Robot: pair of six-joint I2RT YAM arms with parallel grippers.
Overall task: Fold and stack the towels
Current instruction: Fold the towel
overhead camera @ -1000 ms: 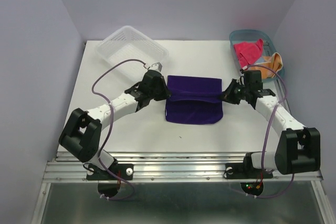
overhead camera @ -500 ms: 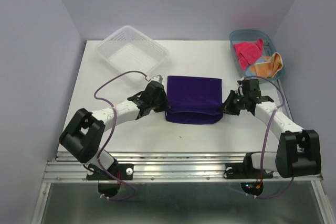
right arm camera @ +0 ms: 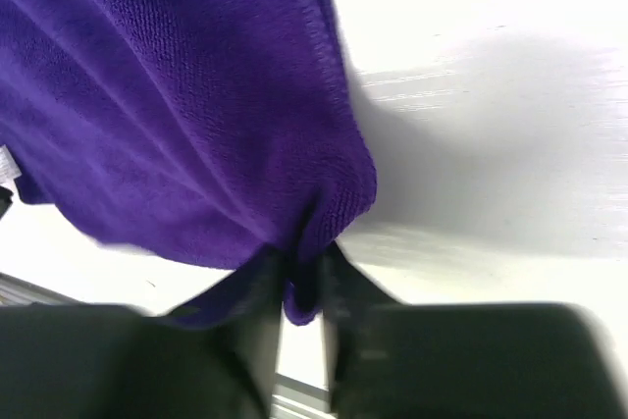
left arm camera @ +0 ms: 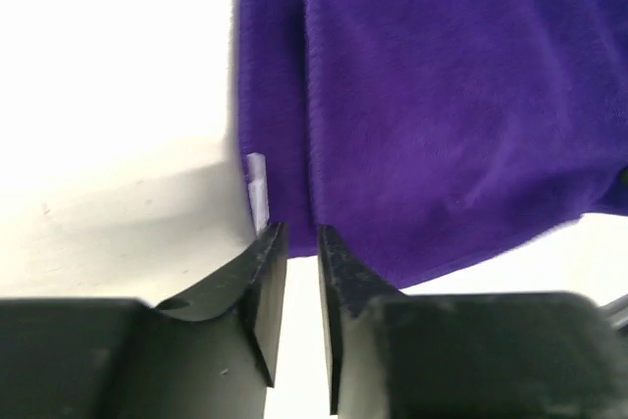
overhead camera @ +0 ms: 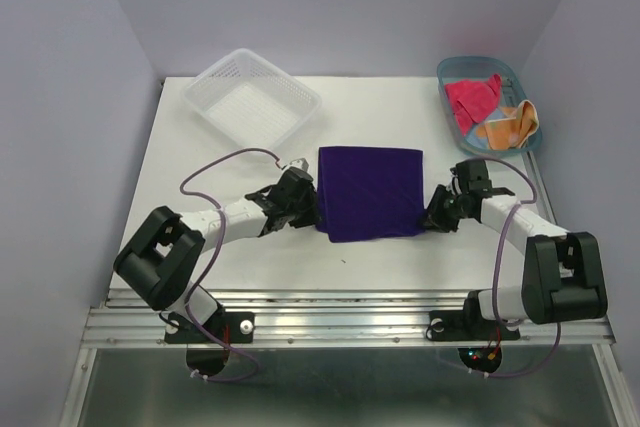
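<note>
On the white tabletop [overhead camera: 380, 259], the dark purple towel [overhead camera: 370, 192] lay flat at the centre. A white mesh basket [overhead camera: 252, 95] sat toward 11 o'clock and a blue bin [overhead camera: 475, 58] toward 1 o'clock (the pink-red towel [overhead camera: 472, 97] and the orange towel [overhead camera: 510, 125] were bunched in it). The right gripper [right arm camera: 302, 262] had its jaws pinching the purple towel's 5 o'clock corner. The left gripper [left arm camera: 297, 233] held its jaws nearly together at the 7 o'clock corner; whether cloth lay between them, I could not tell.
</note>
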